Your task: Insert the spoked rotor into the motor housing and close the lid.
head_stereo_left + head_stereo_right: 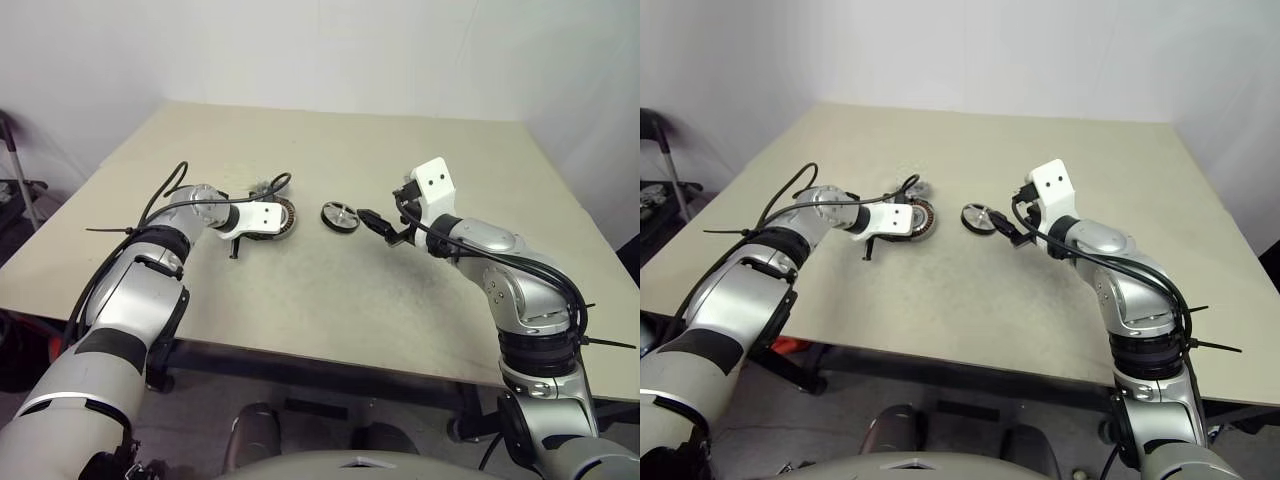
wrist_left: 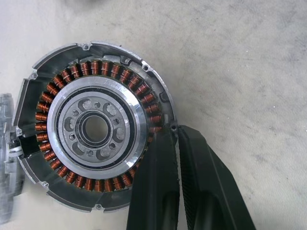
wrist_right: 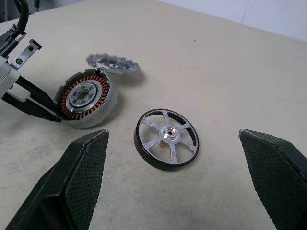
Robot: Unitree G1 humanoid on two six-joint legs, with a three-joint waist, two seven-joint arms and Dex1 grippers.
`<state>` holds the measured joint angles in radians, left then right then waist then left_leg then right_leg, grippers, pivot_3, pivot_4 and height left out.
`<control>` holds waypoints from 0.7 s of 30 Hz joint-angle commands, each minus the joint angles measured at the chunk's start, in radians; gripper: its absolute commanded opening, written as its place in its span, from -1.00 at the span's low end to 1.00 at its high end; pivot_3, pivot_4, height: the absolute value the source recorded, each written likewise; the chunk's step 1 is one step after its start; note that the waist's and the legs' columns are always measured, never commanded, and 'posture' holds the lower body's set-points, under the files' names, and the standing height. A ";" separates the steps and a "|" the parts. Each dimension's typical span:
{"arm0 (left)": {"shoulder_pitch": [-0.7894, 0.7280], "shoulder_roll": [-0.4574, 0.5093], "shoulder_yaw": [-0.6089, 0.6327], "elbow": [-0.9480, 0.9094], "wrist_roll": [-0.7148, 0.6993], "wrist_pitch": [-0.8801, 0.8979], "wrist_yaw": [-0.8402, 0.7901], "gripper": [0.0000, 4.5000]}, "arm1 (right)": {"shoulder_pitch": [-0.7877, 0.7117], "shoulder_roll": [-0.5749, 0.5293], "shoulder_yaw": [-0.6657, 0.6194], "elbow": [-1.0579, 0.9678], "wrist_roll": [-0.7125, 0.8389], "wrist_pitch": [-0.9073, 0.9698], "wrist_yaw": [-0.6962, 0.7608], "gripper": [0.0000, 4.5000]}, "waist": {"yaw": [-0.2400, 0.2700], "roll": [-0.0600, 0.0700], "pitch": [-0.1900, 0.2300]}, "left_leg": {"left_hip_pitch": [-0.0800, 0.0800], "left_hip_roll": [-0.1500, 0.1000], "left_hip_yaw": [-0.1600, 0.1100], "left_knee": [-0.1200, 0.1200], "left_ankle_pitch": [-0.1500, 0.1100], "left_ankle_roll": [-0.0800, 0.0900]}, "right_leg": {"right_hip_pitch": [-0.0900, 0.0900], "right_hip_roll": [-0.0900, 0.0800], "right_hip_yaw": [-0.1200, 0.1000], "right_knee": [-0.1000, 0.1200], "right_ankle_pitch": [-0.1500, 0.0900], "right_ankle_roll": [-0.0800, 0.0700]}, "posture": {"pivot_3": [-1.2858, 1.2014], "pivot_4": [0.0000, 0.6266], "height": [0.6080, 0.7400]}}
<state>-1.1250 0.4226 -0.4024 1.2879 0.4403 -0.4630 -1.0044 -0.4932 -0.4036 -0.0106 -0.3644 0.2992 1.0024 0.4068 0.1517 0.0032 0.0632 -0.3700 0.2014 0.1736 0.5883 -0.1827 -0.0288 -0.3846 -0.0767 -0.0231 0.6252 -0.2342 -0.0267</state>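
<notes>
The motor housing (image 2: pixel 93 127) sits on the beige table (image 1: pixel 400 150), toward the robot's left of the table's middle. It appears about flat on the surface in the right wrist view, its open face with the ring of copper windings turned up. The left gripper (image 2: pixel 176 136) has its two black fingers (image 2: pixel 158 187) pressed together on the housing's rim, at the edge nearest the left arm, so it is clamped on the housing wall.

Just behind the housing, on the side away from the robot, lies the lid (image 3: pixel 113 63), a dull grey cap with a notched rim. It is close to the housing, perhaps touching it, though the view is too poor there to be sure.

The spoked rotor (image 3: pixel 166 138) lies on the table to the robot's right of the housing, near it but clearly apart, with bare table between them. It has a dark outer rim, bright silver spokes and a small hub at the centre, and seems to rest slightly tilted rather than flat.

The right gripper (image 3: pixel 175 179) hangs beyond the rotor on the side away from the housing, its fingers spread wide and holding nothing. The rotor sits ahead of them, untouched.
</notes>
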 commanded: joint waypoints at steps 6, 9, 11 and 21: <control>-0.046 0.023 0.010 -0.028 -0.005 -0.085 -0.009 -0.98 | -0.027 -0.019 -0.030 -0.011 -0.001 -0.025 -0.010 1.00 | 0.000 0.000 0.000 | -0.001 0.000 0.000 -0.001 0.000 0.000 | -0.001 0.000 0.000 -0.001 0.000 0.000 | 0.03 -1.00 1.00; -0.056 0.025 0.005 -0.049 -0.009 -0.154 -0.043 -0.98 | -0.028 -0.045 -0.043 0.000 -0.010 -0.030 -0.010 1.00 | 0.002 0.000 0.000 | -0.003 0.000 0.000 -0.001 0.000 0.000 | -0.003 0.000 0.000 -0.001 0.001 0.001 | 0.03 -1.00 1.00; -0.065 0.020 0.001 -0.069 -0.012 -0.212 -0.068 -0.98 | -0.026 -0.071 -0.059 0.014 -0.016 -0.038 -0.007 1.00 | 0.004 0.000 0.000 | -0.004 -0.001 0.000 -0.002 0.000 0.000 | -0.003 0.000 -0.001 -0.001 0.002 0.003 | 0.03 -1.00 1.00; -0.173 0.001 -0.113 -0.106 0.130 -0.458 0.068 -0.98 | 0.012 -0.141 -0.109 0.018 -0.032 -0.044 -0.021 1.00 | 0.004 -0.001 0.001 | -0.007 0.000 -0.001 -0.002 0.000 0.000 | -0.006 0.000 -0.001 -0.001 0.002 0.004 | 0.03 -1.00 1.00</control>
<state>-1.2406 0.4137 -0.5011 1.2171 0.5373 -0.8736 -1.0052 -0.4752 -0.5290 -0.0798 -0.3167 0.2736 0.9748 0.3960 0.1557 0.0018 0.0641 -0.3766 0.2010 0.1730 0.5865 -0.1829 -0.0285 -0.3902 -0.0766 -0.0243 0.6240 -0.2320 -0.0230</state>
